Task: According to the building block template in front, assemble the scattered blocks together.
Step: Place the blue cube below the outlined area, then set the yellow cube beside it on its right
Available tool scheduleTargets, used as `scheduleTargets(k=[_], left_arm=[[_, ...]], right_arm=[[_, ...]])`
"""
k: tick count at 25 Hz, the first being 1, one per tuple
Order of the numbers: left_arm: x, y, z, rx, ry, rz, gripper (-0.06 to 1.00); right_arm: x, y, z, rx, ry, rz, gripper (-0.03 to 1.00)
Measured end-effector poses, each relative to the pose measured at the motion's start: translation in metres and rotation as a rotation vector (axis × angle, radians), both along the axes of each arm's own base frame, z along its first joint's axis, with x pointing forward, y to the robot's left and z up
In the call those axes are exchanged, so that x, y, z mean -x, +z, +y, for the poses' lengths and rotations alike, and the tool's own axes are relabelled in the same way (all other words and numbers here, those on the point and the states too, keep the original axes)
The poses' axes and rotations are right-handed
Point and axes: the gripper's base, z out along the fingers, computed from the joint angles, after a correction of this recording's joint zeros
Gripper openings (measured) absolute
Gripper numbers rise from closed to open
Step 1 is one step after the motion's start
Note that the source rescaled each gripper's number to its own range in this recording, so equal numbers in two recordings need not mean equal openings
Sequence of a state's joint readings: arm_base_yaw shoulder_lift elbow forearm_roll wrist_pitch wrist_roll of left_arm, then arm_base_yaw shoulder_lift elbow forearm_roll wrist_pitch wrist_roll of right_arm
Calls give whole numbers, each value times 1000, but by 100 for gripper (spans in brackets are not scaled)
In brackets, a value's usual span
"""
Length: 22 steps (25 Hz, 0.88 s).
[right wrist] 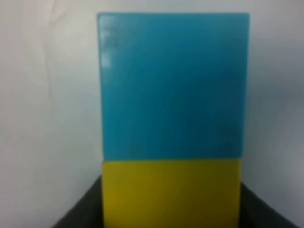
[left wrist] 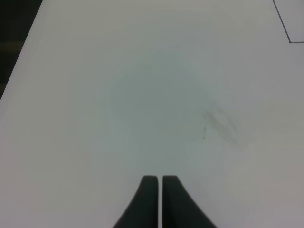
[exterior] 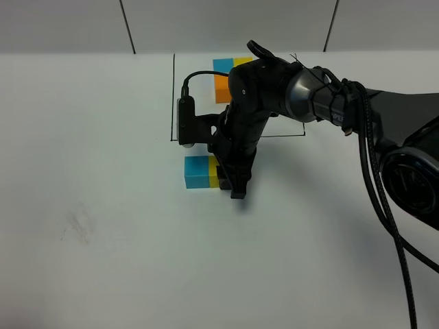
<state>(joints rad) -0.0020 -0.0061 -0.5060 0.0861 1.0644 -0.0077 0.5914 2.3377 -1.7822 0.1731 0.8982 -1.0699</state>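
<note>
The high camera looks steeply down on the white worktop (exterior: 103, 260) toward its far edge. The left wrist camera faces bare worktop from some height and shares the scuff mark (left wrist: 221, 123) with it. The right wrist camera sits very close on the blue cube (right wrist: 173, 85) and yellow cube (right wrist: 171, 194), both also in the high view.

Template: L-shaped blue, yellow and orange plastic cube trio (exterior: 223, 77), inside a thin black-line frame (exterior: 173, 96), far centre.
Loose blocks: blue plastic cube (exterior: 197, 171) touching yellow plastic cube (exterior: 214, 178) on its right, nearer.
</note>
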Motion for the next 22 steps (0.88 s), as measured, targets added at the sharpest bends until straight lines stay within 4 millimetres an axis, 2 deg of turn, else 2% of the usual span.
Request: scheduleTargets(k=[22], left_arm=[[0,0,0,-3,1,-1,0]], right_arm=[[-4,0,3,3,11,9,57]])
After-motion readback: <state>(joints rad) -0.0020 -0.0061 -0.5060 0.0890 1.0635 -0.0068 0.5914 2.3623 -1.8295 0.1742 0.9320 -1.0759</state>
